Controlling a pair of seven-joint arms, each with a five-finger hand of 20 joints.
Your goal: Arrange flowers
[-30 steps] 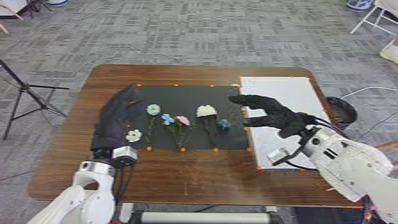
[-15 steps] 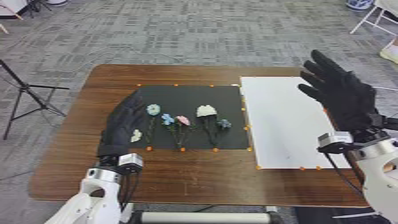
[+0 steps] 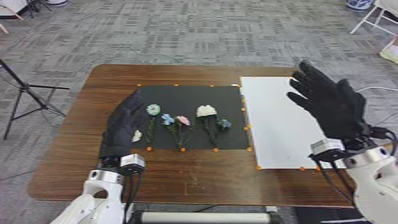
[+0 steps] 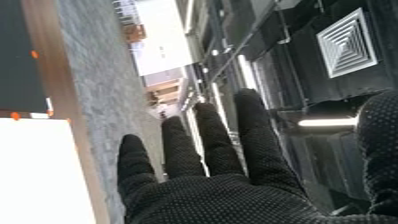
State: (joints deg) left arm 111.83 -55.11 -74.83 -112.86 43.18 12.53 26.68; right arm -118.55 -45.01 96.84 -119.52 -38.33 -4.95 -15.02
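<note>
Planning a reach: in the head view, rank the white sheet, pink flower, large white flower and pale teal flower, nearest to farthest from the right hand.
From the right hand:
1. White sheet, right of mat
2. Large white flower, mat's right half
3. Pink flower, mid-mat
4. Pale teal flower, left half

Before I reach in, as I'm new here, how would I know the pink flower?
On the brown table, left of the white board, lies a dark mat. Near its middle is the pink flower, between a light blue flower on its left and a larger white flower on its right. Its pink head sets it apart.
</note>
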